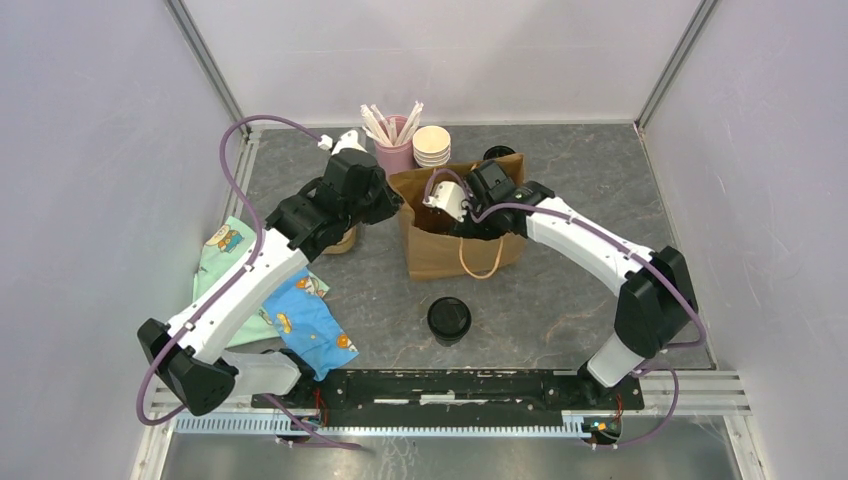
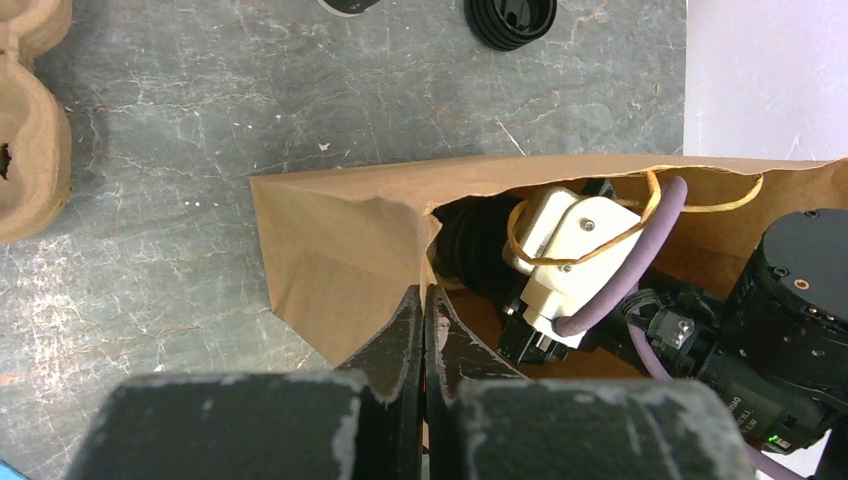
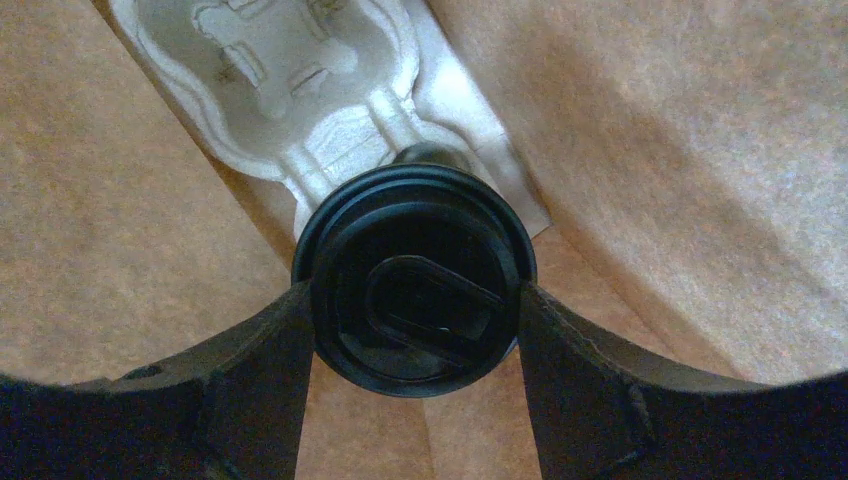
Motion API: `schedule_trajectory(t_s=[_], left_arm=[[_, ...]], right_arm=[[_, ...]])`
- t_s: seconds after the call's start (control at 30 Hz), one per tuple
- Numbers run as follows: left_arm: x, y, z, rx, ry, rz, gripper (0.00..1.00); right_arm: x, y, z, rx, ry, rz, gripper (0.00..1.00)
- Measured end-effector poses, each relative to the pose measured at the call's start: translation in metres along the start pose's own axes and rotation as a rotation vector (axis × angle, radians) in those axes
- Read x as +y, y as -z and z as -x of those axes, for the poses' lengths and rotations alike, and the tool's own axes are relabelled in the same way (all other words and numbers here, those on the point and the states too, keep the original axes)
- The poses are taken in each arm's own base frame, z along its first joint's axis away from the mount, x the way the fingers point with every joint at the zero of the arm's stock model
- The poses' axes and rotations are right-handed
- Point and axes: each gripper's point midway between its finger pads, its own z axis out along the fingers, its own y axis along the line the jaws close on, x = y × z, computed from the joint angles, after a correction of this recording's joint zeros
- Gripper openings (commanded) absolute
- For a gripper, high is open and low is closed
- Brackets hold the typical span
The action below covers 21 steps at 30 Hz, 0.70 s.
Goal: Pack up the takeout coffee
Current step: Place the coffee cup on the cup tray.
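Nearest on the table [image 1: 560, 300]: a second lidded black cup [image 1: 449, 320], standing alone. Behind it the brown bag [image 1: 430, 250], upright, mouth open. Left hand [image 2: 424, 305]: fingers together, pinching the bag's rim, seen plainly only in the left wrist view. Right hand [image 3: 415, 295] is inside the bag, hidden from above. Its own camera shows it clamped on the takeout coffee [image 3: 418, 250], pulp tray [image 3: 290, 80] beyond. Farthest: cup stack [image 1: 431, 146].
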Motion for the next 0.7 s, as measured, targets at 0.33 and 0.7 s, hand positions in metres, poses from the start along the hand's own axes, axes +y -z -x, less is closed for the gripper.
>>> schedule_trajectory(t_s=[0.33,0.7], left_arm=[[0.002,-0.005,0.005,0.001,-0.037,0.006,0.02],[0.003,-0.009,0.009,0.005,-0.05,0.008,0.02]], right_arm=[[0.002,0.018,0.017,0.024,-0.044,0.074,0.6],[0.004,0.072,0.056,-0.111,-0.102,0.065,0.97]])
